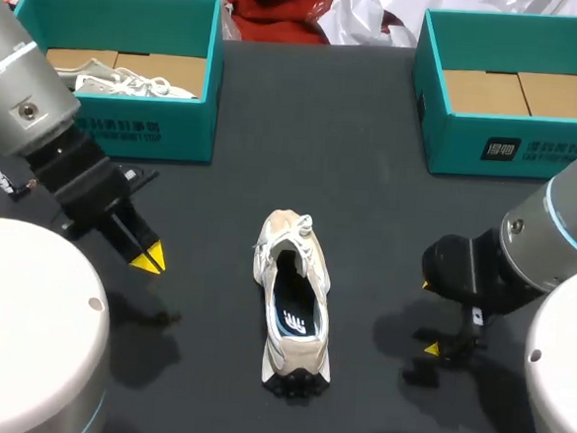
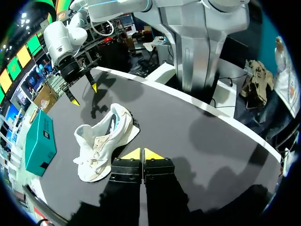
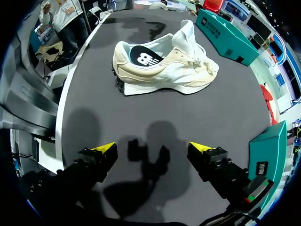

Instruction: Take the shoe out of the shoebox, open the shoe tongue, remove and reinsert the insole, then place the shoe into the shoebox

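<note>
A cream and white shoe (image 1: 293,298) stands upright on the black table, toe toward the far side, its tongue pulled up and a dark insole showing inside. My left gripper (image 1: 149,259) hangs left of it, shut and empty; in the left wrist view the shoe (image 2: 104,140) lies just ahead of that gripper's (image 2: 142,154) joined yellow tips. Right of the shoe, my right gripper (image 1: 430,316) is open and empty; in its own view the gripper (image 3: 154,149) faces the shoe (image 3: 164,66) across bare table. A teal shoebox (image 1: 515,94) sits at the back right.
A second teal shoebox (image 1: 131,67) at the back left holds another white shoe (image 1: 129,84). Black tabletop (image 1: 386,233) lies bare around the middle shoe. The table's near edge (image 3: 70,84) runs close behind the right gripper.
</note>
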Motion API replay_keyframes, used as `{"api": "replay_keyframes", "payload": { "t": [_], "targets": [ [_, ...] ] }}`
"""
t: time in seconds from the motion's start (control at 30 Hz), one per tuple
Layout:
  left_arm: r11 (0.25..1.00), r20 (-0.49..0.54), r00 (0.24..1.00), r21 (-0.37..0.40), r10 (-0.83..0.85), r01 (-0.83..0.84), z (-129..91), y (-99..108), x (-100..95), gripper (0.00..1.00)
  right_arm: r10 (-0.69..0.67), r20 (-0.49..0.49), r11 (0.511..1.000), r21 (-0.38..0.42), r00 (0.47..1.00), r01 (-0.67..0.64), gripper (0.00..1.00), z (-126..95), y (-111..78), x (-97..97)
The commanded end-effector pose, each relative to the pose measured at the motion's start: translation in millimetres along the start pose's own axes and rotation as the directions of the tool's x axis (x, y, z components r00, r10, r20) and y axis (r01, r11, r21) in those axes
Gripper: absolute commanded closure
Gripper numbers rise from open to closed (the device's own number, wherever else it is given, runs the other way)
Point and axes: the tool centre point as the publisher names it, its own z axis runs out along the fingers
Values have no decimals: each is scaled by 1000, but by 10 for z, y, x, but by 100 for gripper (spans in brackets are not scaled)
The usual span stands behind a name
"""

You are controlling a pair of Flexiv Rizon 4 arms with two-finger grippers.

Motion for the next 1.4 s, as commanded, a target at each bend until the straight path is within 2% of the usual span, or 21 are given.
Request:
{"api": "replay_keyframes", "payload": {
  "t": [0.03,0.3,0.43,0.53,0.57,0.9,0.93,1.03,1.17,1.2,1.23,1.4],
  "targets": [
    [1000,-15,1000,14,1,0,-19,80,-44,100,-3,8,1000,-16,1000,3,0,-217,-77,96],
    [1000,-15,1000,14,1,0,-19,80,-44,100,-3,8,1000,-16,1000,3,0,-217,-77,96],
    [960,-171,957,-118,234,-255,62,-153,-145,100,-3,8,1000,-16,1000,3,0,-217,-77,96],
    [907,-320,880,-118,350,-404,118,-221,-326,100,-3,8,1000,-16,1000,3,0,-217,-77,96],
    [906,-357,873,-137,331,-400,123,-216,-410,100,-3,8,1000,-16,1000,3,0,-217,-77,96],
    [906,-357,873,-137,331,-400,123,-216,-410,100,-3,8,1000,-16,1000,3,0,-217,-77,96],
    [894,-386,845,-103,369,-437,195,-233,-440,100,-3,8,1000,-16,1000,3,0,-217,-77,96],
    [871,-406,816,-88,412,-484,324,-240,-594,100,-3,8,1000,-16,1000,3,0,-217,-77,96],
    [837,-428,760,-15,489,-547,529,-228,-780,100,-3,8,1000,-16,1000,3,0,-217,-77,96],
    [839,-442,757,-18,481,-544,563,-205,-845,100,-3,8,1000,-16,1000,3,0,-217,-77,96],
    [835,-453,762,-66,462,-546,561,-169,-896,100,-3,8,1000,-16,1000,3,0,-217,-77,96],
    [835,-453,762,-66,462,-546,561,-169,-896,100,-3,8,1000,-16,1000,3,0,-217,-77,96]
  ]
}}
